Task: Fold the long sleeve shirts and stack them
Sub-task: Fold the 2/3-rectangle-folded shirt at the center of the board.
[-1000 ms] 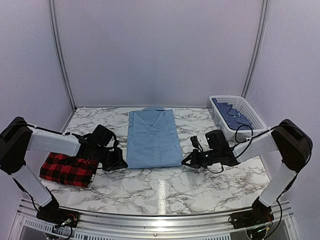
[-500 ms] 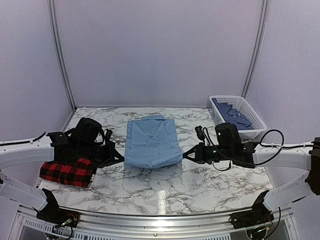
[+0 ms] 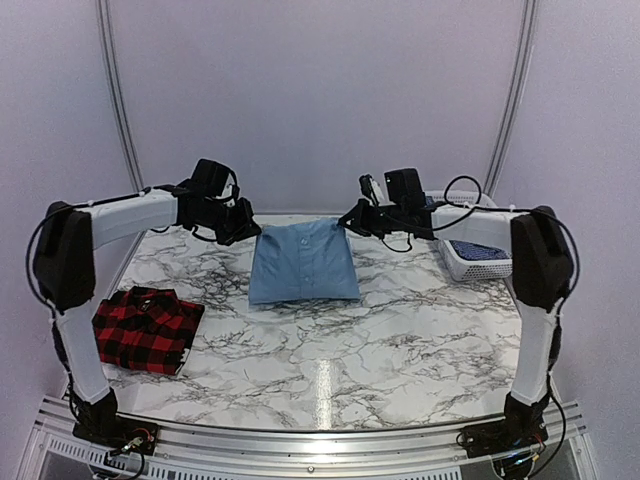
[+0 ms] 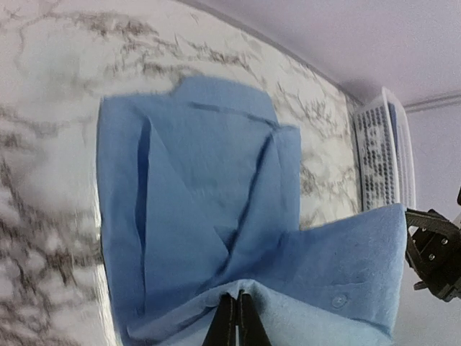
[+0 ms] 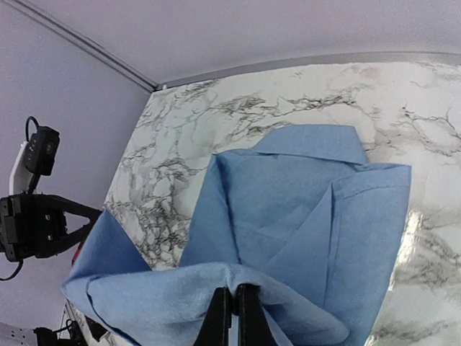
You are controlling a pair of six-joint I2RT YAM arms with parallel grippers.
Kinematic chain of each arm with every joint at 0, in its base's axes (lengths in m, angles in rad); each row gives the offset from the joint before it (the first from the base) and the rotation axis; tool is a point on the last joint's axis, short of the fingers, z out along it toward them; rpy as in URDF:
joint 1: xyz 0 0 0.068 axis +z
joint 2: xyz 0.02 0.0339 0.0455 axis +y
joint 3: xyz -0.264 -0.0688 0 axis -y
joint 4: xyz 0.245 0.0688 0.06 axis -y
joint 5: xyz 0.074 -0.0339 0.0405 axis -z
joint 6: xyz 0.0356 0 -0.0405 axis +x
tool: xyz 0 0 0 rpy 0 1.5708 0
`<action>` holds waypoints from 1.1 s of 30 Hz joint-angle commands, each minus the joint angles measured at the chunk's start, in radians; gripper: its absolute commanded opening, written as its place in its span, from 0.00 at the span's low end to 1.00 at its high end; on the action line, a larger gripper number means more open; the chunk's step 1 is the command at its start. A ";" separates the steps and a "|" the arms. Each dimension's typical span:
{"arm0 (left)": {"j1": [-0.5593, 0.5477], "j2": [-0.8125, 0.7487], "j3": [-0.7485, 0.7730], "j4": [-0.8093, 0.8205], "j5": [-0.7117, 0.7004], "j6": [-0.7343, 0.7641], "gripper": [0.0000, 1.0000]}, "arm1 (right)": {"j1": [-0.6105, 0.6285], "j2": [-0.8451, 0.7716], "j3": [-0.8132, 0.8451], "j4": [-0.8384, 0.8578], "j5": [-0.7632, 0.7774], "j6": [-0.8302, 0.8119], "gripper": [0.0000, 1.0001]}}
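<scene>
Both hands lift the blue shirt's lower edge back toward its collar.

The left hand [image 3: 250, 228] and the right hand [image 3: 347, 221] are each pinched tight on a corner of the hem of the light blue shirt [image 3: 303, 268], holding it raised near the far side of the counter [image 3: 400, 340]. A second ago these hands sat low at the shirt's near corners, with the shirt flat and at full length. Now both arms reach far forward, and the lower half hangs doubled over the upper half. The collar shows beyond the lifted hem in the wrist views. The red-and-black plaid shirt [image 3: 145, 328] lies folded at the near left, still partly covered by the left arm. The white basket [image 3: 480, 262] sits at the far right, behind the right arm.
</scene>
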 commanded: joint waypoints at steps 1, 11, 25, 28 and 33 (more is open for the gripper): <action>0.095 0.311 0.284 0.053 0.050 0.102 0.00 | -0.089 0.312 0.249 0.030 -0.067 -0.033 0.00; 0.111 0.649 0.506 0.102 0.097 0.068 0.00 | -0.113 0.561 0.437 0.131 -0.103 0.042 0.00; -0.094 0.061 -0.389 0.468 -0.084 -0.105 0.00 | -0.094 0.075 -0.363 0.370 -0.107 0.024 0.00; -0.159 -0.027 -0.472 0.454 -0.172 -0.113 0.00 | -0.090 -0.021 -0.468 0.372 -0.093 0.020 0.00; -0.197 -0.098 -0.492 0.410 -0.249 -0.104 0.00 | -0.090 -0.130 -0.531 0.352 -0.058 0.021 0.00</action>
